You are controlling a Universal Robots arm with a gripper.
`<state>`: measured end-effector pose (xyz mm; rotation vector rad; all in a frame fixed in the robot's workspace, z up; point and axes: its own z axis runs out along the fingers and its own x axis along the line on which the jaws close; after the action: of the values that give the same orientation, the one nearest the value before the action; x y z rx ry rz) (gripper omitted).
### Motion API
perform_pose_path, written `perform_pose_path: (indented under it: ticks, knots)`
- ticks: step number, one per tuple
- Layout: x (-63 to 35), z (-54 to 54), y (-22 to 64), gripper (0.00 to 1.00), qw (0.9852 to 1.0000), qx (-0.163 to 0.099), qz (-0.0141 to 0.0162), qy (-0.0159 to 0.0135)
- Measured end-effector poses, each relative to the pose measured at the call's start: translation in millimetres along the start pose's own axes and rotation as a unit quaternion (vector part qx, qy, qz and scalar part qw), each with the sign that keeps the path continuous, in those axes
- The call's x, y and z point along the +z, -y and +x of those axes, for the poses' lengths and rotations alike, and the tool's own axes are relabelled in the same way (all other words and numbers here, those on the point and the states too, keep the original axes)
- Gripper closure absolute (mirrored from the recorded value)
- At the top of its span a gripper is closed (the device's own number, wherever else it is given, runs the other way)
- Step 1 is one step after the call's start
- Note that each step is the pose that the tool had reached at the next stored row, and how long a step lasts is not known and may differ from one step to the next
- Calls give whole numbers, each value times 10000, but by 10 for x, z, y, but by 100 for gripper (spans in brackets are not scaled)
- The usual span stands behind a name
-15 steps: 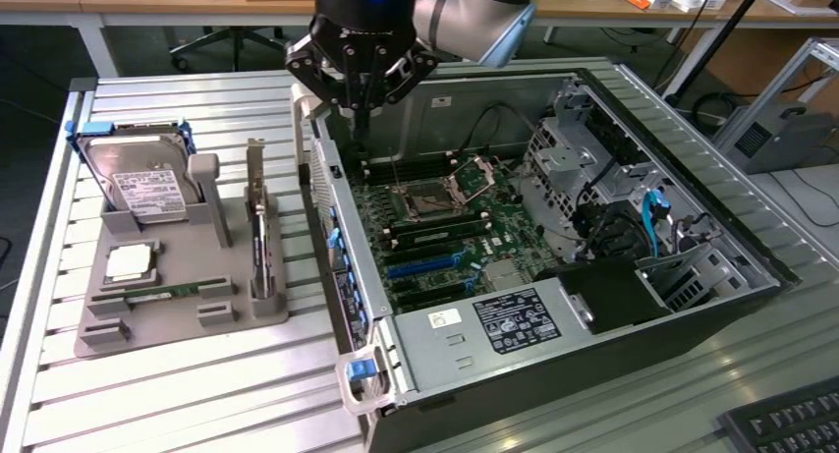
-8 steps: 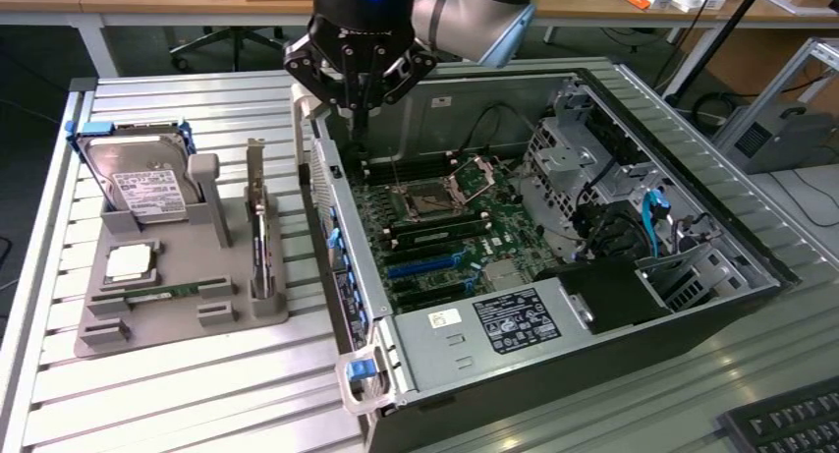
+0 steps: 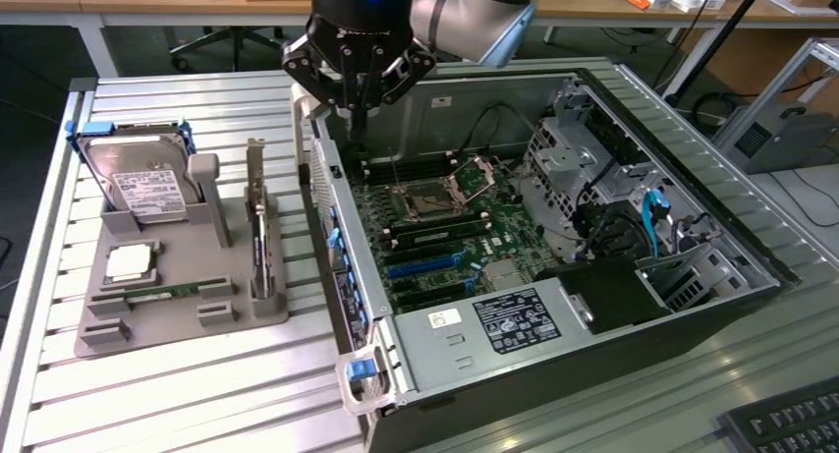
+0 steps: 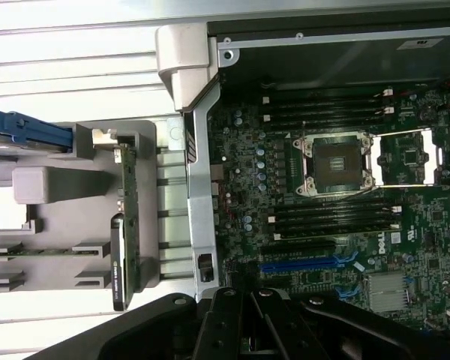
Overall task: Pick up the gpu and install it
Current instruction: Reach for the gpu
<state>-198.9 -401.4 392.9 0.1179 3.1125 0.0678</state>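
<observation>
While the gripper (image 3: 354, 107) hangs above the case's (image 3: 462, 97) rear wall, jaws pressed together on nothing, the gpu (image 3: 261, 235) stands on edge at the rack's (image 3: 168, 323) case-side edge, probably slotted upright for pinching from above.

The robot arm (image 3: 488, 11) is cut off by the top edge of the exterior view, its upper links out of frame. The gpu (image 3: 261, 239) stands edge-on in the gray holder (image 3: 144, 330), so its broad face is hidden; the wrist view gives the same thin edge (image 4: 127, 217). Print on the hard drive (image 3: 147, 190) label and on the power supply (image 3: 453, 350) sticker is too small to read. A keyboard (image 3: 789, 422) in the exterior view's lower right corner is cropped. The computer case (image 3: 682, 306) has its near corner cut by the bottom edge. In the wrist view, the fingertips of the gripper (image 3: 356, 109) show near the picture's bottom edge.
</observation>
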Motion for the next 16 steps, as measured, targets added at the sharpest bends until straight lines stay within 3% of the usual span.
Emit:
perform_pose_path:
  ticks: [16]
  knots:
    - [0, 31, 2, 89, 10000, 0, 0, 0]
